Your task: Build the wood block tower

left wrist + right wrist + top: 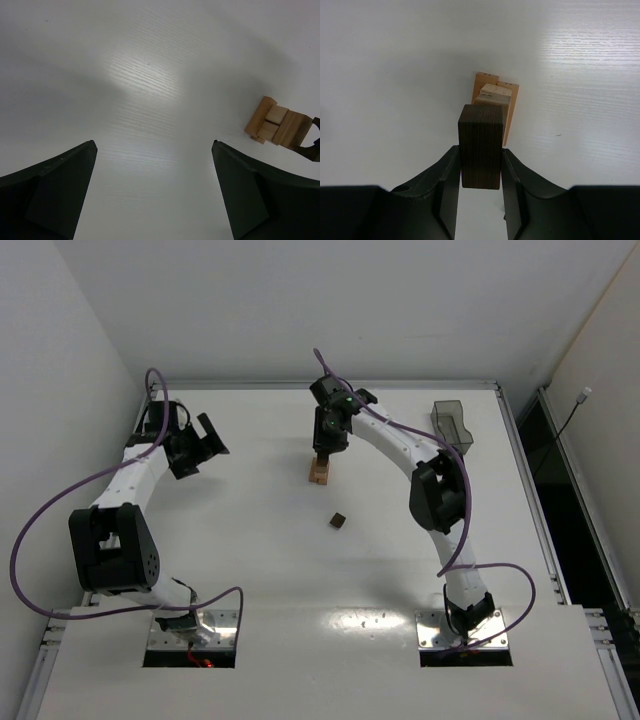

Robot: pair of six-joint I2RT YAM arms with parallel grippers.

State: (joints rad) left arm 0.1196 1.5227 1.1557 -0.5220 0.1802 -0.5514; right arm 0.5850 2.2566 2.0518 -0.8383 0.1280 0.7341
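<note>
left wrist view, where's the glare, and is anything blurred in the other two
Left wrist: a broad bright sheen on the table mid-frame, dimmer toward the corners, with the tan blocks sharp at the right edge. Right wrist: the dark block shows crisp grain, and there is glare on the table at upper right. Top external: a bright glare patch at bottom centre, soft shadows, nothing noticeably blurred.
</note>
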